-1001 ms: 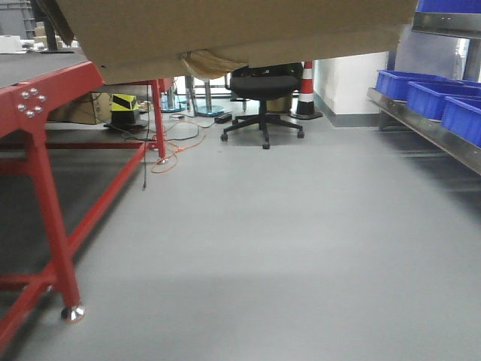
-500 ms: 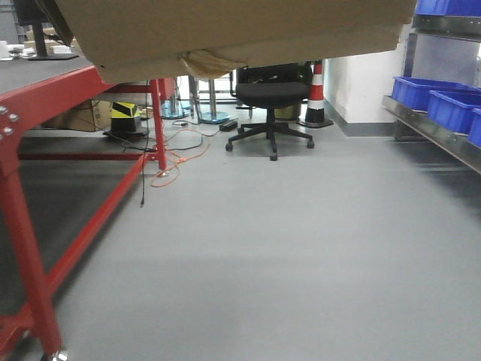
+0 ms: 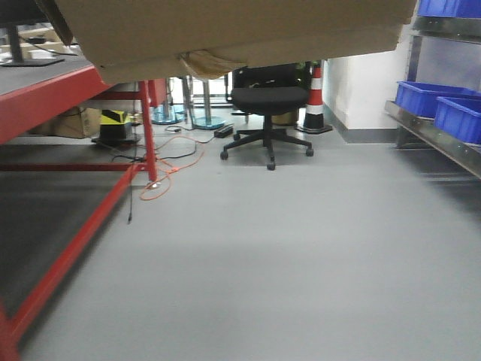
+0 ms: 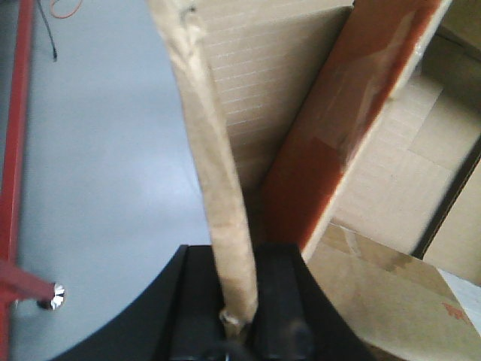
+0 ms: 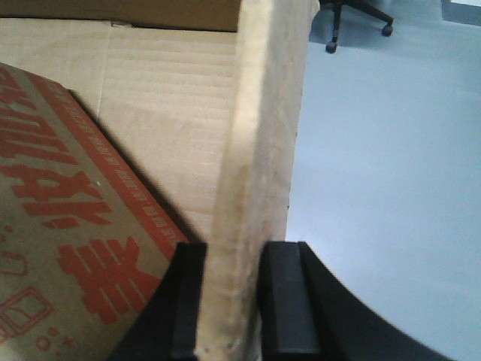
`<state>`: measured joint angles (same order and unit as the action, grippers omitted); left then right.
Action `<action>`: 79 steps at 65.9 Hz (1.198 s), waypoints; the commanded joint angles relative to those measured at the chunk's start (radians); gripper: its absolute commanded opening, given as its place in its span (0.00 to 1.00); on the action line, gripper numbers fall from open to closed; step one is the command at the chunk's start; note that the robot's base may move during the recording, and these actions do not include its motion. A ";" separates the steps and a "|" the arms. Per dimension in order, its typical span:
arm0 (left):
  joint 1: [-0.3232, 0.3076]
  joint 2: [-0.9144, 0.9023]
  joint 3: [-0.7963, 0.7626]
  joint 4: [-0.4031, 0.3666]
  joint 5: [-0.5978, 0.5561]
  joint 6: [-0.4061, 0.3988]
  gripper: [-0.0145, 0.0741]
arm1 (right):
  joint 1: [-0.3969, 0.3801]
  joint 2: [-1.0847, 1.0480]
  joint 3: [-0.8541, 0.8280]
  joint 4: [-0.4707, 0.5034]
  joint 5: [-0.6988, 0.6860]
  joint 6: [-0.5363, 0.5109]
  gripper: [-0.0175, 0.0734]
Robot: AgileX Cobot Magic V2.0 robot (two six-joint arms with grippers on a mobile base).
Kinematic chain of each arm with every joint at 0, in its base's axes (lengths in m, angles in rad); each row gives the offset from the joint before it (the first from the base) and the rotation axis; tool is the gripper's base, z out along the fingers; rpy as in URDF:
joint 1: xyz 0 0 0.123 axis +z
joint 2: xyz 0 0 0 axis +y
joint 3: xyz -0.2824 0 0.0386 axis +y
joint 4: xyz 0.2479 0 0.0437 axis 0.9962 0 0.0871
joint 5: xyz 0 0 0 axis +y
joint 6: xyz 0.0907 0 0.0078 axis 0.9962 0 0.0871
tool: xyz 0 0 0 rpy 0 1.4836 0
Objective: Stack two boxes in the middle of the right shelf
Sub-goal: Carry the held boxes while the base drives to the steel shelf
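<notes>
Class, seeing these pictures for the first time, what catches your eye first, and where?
A big brown cardboard box fills the top of the front view. In the wrist views the left gripper and right gripper each pinch one of its walls. Beyond, a black office chair stands between a red-framed table, left, and blue bins, right.

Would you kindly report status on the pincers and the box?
Left pincer shut on big box wall; right pincer shut on opposite wall. Box held up, not yet on right shelf. Office chair ahead.

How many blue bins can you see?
3. The top bin is high at right; the far bin and near bin share the steel shelf below. More may hide off-picture.
</notes>
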<state>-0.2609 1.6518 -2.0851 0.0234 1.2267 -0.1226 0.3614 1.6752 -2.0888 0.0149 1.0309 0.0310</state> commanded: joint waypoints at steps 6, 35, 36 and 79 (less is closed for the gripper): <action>0.000 -0.011 -0.009 -0.011 -0.022 0.007 0.04 | -0.001 -0.019 -0.016 0.020 -0.083 0.005 0.02; 0.000 -0.011 -0.009 -0.011 -0.022 0.007 0.04 | -0.001 -0.019 -0.016 0.020 -0.087 0.005 0.02; 0.000 -0.011 -0.009 -0.011 -0.022 0.007 0.04 | -0.001 -0.019 -0.016 0.020 -0.087 0.005 0.02; 0.000 -0.011 -0.009 -0.011 -0.022 0.007 0.04 | -0.001 -0.019 -0.016 0.020 -0.089 0.005 0.02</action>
<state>-0.2609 1.6518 -2.0851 0.0285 1.2267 -0.1226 0.3614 1.6752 -2.0888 0.0149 1.0268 0.0322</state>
